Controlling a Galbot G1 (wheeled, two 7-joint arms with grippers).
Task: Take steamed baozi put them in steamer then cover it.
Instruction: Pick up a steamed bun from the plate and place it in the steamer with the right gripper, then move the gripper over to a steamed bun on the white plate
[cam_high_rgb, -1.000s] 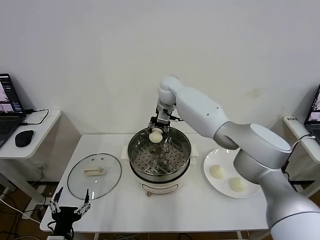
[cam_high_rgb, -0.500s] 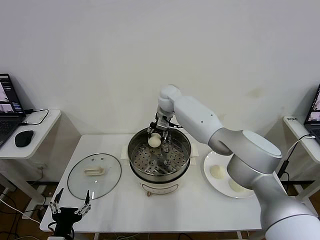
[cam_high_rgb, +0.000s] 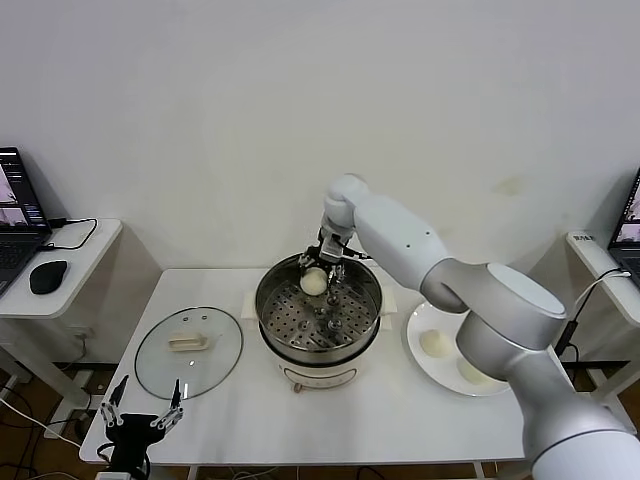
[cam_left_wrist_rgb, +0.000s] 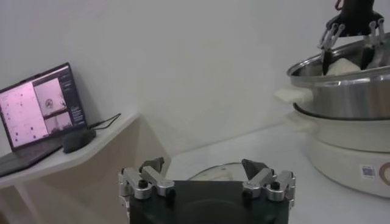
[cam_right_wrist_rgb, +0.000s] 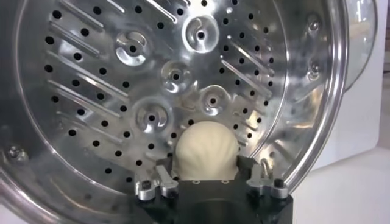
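My right gripper (cam_high_rgb: 325, 268) is letting go of one cream-white baozi (cam_high_rgb: 314, 283) just inside the far rim of the steel steamer (cam_high_rgb: 300, 350). In the right wrist view the baozi (cam_right_wrist_rgb: 206, 149) sits between the fingers (cam_right_wrist_rgb: 163, 178), on the bare perforated tray (cam_right_wrist_rgb: 152, 79). One baozi (cam_high_rgb: 434, 343) lies on the white plate (cam_high_rgb: 440, 312); another (cam_high_rgb: 470, 372) is partly hidden by my right arm. The glass cover (cam_high_rgb: 189, 351) lies flat left of the steamer. My left gripper (cam_high_rgb: 140, 415) is open and empty, parked low at the table's front left.
The steamer stands mid-table on its white base (cam_high_rgb: 322, 377). A side table at the left holds a laptop (cam_high_rgb: 20, 205) and a mouse (cam_high_rgb: 48, 275). Another laptop (cam_high_rgb: 628, 225) is at the right edge. The wall is close behind the table.
My right gripper has opened wider around the baozi in the steamer. The left arm has not moved.
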